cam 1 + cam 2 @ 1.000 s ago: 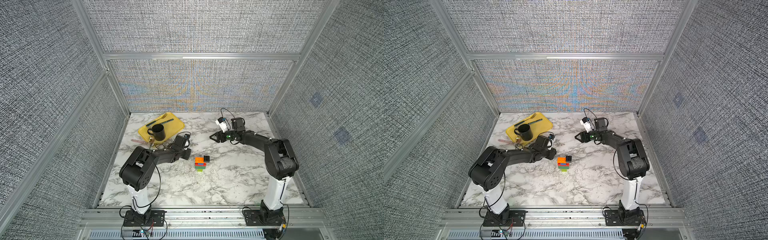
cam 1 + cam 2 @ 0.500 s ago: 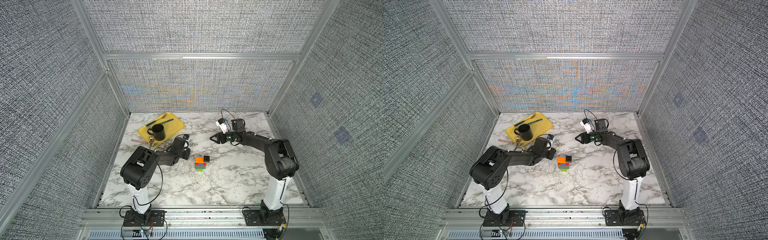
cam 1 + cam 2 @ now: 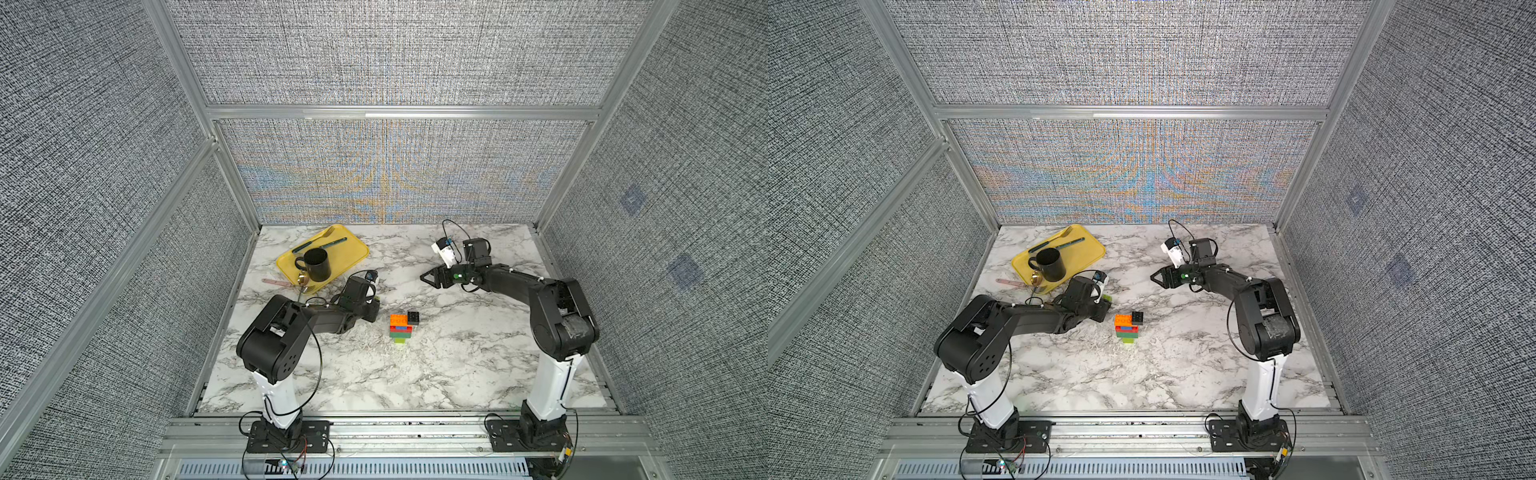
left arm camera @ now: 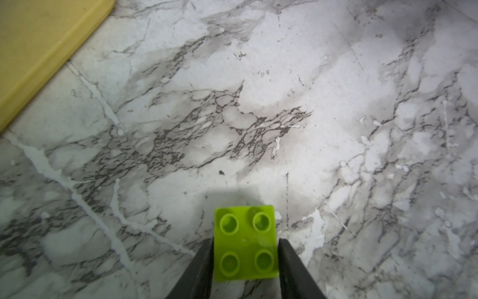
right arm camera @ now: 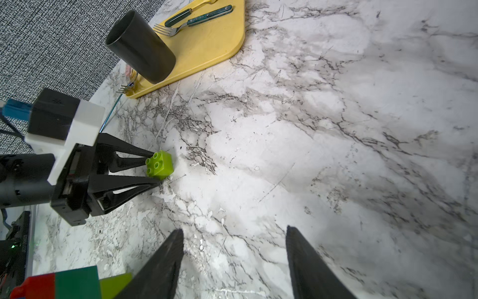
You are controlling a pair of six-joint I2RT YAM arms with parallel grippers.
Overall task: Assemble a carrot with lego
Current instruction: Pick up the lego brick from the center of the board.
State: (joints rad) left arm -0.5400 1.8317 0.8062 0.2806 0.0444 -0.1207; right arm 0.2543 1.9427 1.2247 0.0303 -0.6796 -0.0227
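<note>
The carrot (image 3: 400, 330) (image 3: 1127, 328) lies mid-table in both top views: orange, red, blue, dark green and lime lego layers, with a black brick (image 3: 413, 318) at its orange end. Its red, green and lime end shows in the right wrist view (image 5: 64, 284). My left gripper (image 4: 245, 241) (image 5: 155, 168) is closing on a loose lime brick (image 4: 245, 243) (image 5: 159, 165) (image 3: 1106, 298), low at the table, left of the carrot. My right gripper (image 5: 234, 230) (image 3: 426, 277) hovers open and empty over bare marble at the back right.
A yellow tray (image 3: 353, 249) at the back left carries a black mug (image 3: 318, 264), a fork and a knife. A pink stick (image 3: 276, 282) and a small gold object lie by the tray's front edge. Mesh walls enclose the marble table (image 3: 457, 365).
The left jaws are coming together onto the lime brick, and the left arm has shifted slightly. The right arm and the carrot have not moved.
</note>
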